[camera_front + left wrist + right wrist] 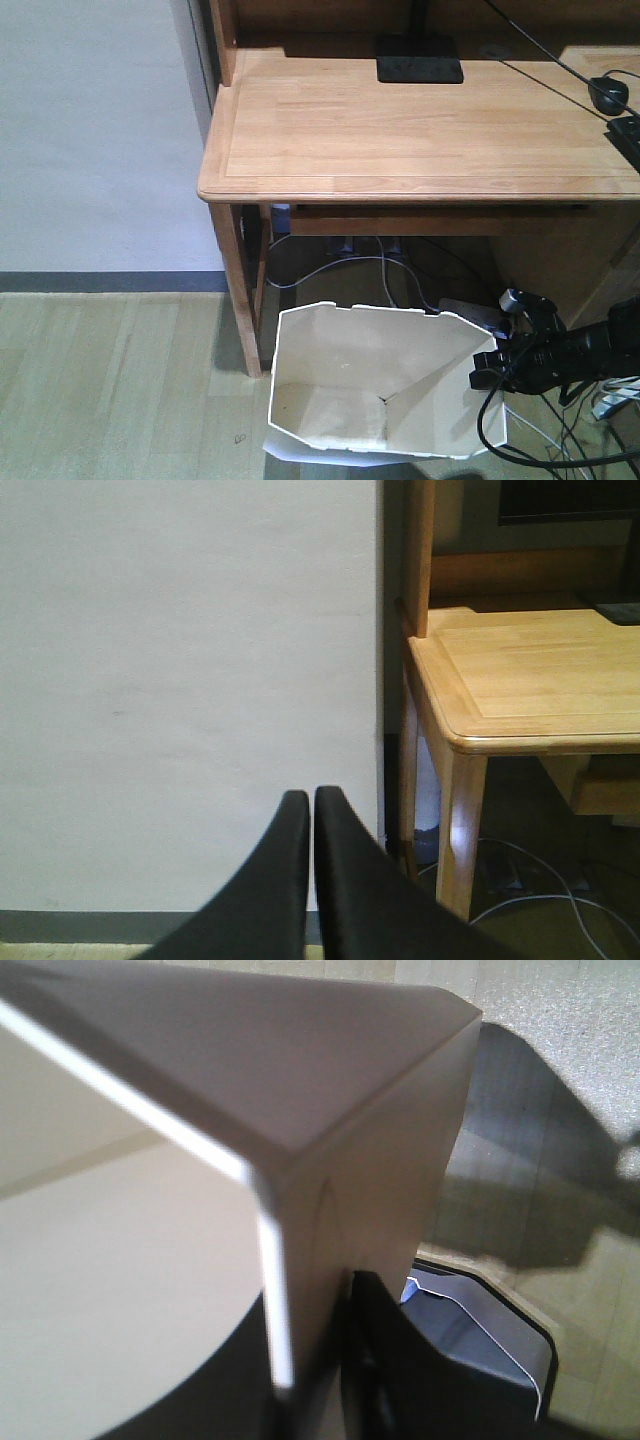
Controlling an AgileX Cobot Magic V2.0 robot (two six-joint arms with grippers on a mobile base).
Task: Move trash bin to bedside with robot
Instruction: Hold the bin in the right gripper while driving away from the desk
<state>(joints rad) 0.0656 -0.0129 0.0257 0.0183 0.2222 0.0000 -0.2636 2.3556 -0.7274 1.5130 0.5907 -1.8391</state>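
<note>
Trash bin (380, 390): held off floor (110, 380), under table (400, 130) front edge. Right end effector (490, 368): clamped over right wall, rim between fingers. Left end effector (312, 815): pinched together, empty, well apart. Bedside: out of view.

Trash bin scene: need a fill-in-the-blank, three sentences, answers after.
1. The trash bin is near the leg of a desk made of ___.
2. The right gripper is shut on the bin's rim, one finger inside the wall, the other ___.
3. The left gripper is shut and holds ___.
Answers: wood; outside; nothing.
</note>
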